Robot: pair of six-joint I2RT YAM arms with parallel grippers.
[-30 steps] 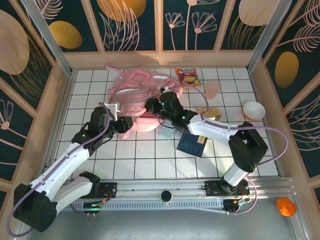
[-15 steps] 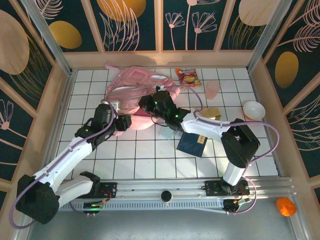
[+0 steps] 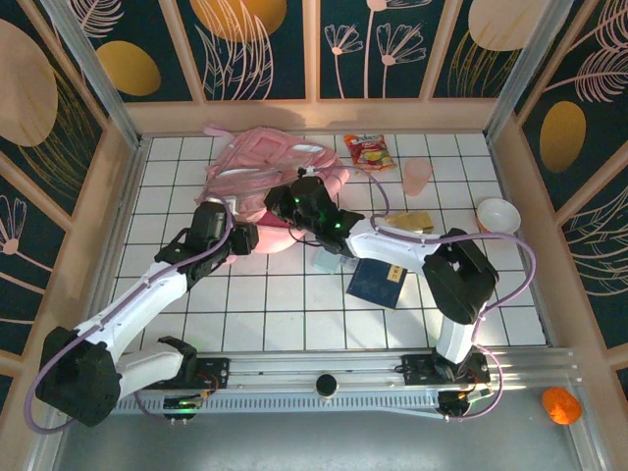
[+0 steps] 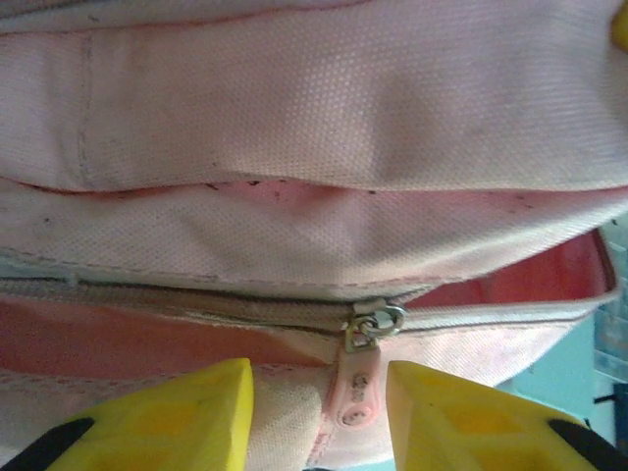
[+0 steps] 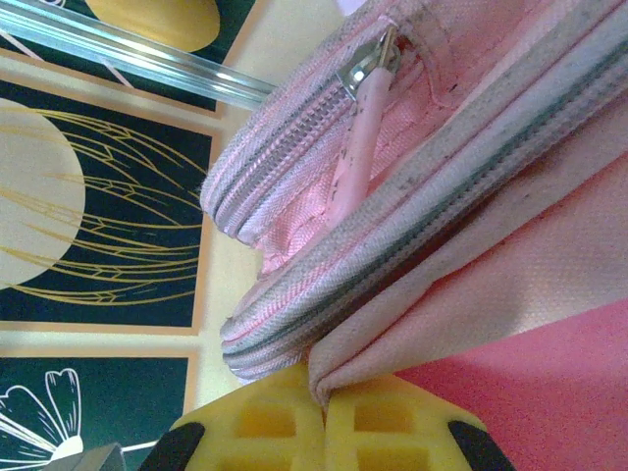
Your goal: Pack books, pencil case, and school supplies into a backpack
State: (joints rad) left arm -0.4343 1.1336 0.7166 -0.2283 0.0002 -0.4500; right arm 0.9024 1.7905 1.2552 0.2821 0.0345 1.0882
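Note:
The pink backpack [image 3: 263,162] lies at the back of the table, bunched up between both arms. My right gripper [image 3: 282,203] is shut on a fold of the backpack's [image 5: 442,147] opening edge, the cloth pinched between its yellow fingers [image 5: 392,432]. My left gripper [image 3: 247,237] is open at the backpack's [image 4: 314,98] near side, its jaws on either side of a pink zipper pull [image 4: 355,391] without touching it. The navy book [image 3: 378,282], the pale blue-green pencil case [image 3: 327,261] and the small pale yellow block [image 3: 414,224] lie on the tiles to the right.
A red-orange snack packet [image 3: 370,152] and a pink cup [image 3: 418,175] stand at the back right, and a white bowl [image 3: 497,214] sits near the right wall. Wooden walls close in the tiled table. An orange object [image 3: 561,404] lies outside the rail.
The right gripper has shifted toward the back left, and the backpack has been drawn that way with it. The left jaws stay apart around the zipper pull.

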